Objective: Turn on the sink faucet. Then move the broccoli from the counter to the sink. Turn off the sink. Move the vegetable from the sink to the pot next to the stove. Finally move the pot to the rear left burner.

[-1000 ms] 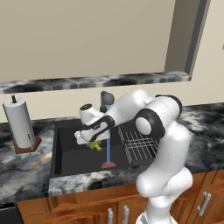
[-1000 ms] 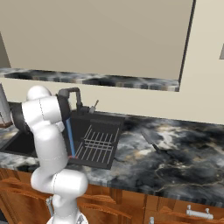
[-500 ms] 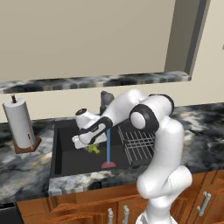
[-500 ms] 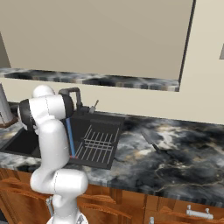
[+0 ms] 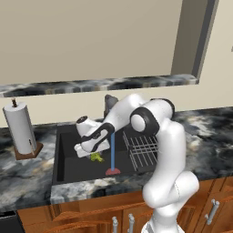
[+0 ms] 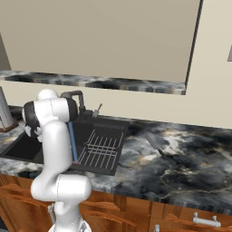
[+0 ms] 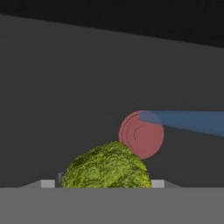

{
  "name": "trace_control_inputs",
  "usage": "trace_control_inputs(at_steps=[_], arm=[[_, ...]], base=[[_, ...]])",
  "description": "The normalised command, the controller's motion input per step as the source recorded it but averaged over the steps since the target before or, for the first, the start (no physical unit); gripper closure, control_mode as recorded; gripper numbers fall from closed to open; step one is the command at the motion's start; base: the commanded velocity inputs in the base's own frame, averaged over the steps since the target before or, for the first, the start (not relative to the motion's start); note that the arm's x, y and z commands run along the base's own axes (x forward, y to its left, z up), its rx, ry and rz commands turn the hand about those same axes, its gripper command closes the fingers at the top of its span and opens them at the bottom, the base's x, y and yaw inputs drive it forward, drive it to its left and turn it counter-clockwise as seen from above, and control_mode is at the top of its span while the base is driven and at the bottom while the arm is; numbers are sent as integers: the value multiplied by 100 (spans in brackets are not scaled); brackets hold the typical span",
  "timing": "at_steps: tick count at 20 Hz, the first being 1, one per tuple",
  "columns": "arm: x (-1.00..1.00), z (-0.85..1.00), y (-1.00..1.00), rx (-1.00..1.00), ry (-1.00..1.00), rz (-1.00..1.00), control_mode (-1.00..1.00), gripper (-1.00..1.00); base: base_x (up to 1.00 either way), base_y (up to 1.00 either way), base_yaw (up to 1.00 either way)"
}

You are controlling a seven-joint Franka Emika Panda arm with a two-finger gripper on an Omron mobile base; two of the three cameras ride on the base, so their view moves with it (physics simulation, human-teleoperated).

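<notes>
- Left base view: white arm bent low over the black sink (image 5: 63, 166), reaching down to the left.
- Hand (image 5: 93, 154) down inside the sink, just over the green broccoli (image 5: 96, 157).
- Broccoli poking out under the hand, between its two sides; cannot tell if lying on the sink floor or lifted a bit.
- Blue stream of water (image 5: 112, 149) falling straight down just right of the broccoli, ending in a red round spot (image 5: 113, 171) on the sink floor.
- Dark faucet (image 5: 109, 103) at the back of the sink, partly hidden by the arm.
- Wire rack (image 5: 141, 149) on the right side of the sink.
- Paper towel roll (image 5: 19, 130) standing on the tabletop (image 5: 25, 179), left of the sink.
- Hand view: broccoli (image 7: 106, 169) big and close at the bottom middle, right at the hand, red spot (image 7: 141, 134) just past it and blue water (image 7: 188, 121) coming in from the right.
- Fingers set apart with the broccoli between them; held wide, not clamped on the broccoli.
- Right base view: arm in front of the sink (image 6: 20, 147), faucet (image 6: 78, 100) and rack (image 6: 103, 146) past it, blue water (image 6: 72, 142) beside the arm.
</notes>
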Motion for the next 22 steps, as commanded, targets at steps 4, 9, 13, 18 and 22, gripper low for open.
trace_control_inputs(at_steps=[4, 9, 13, 18, 22], arm=[[22, -23, 2, -3, 0, 0, -100, 100], [18, -23, 0, -1, 1, 0, -100, 100], [5, -26, 0, 0, 0, 0, -100, 100], [0, -24, 0, 0, 0, 0, -100, 100], [0, -25, 0, 0, 0, 0, -100, 100]], base=[[0, 0, 0], [0, 0, 0], [0, 0, 0], [0, 0, 0], [0, 0, 0]])
